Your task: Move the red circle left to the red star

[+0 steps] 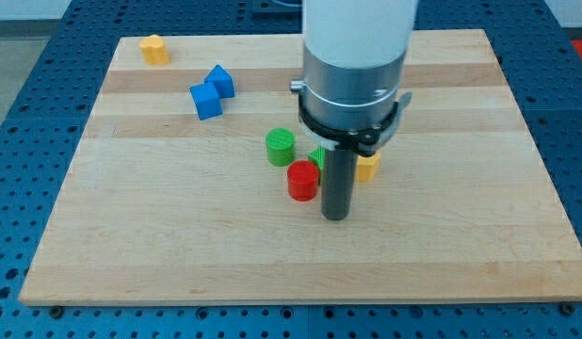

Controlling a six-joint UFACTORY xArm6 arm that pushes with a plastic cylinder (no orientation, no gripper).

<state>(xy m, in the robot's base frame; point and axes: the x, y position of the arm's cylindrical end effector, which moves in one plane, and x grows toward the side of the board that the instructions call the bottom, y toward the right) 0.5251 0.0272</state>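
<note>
Camera view shows one wooden desk [178, 254] lying on a blue perforated base [27, 113]. Items are listed from the view's left to the view's right.

One yellow block [154, 48] sits near the desk's top left corner, well apart from everything else; its exact shape cannot be made out.

Two blue blocks follow. The first blue block [205, 100] and the second blue block [219, 81] touch each other, the second lying up and to the right of the first. Both look angular, but their shapes are not clear.

One green cylinder [281, 147] stands near the desk's centre.

One red circle [302, 181], a short red cylinder, stands just below and to the right of the green cylinder, close to it. No red star can be identified among the visible blocks.

One further green block [317, 156] shows only as a sliver just above the red circle, mostly hidden behind the rod, so its shape cannot be told.

My tip [336, 217] rests at desk level just beside the red circle, on its right side. Whether they touch cannot be confirmed. The rod has no end effector jaws, so there is nothing to stand apart or together.

One orange-yellow block [368, 168] lies just to the right of the rod, partly hidden by it.

Count: two yellow-toned, two blue, two green, one red.
</note>
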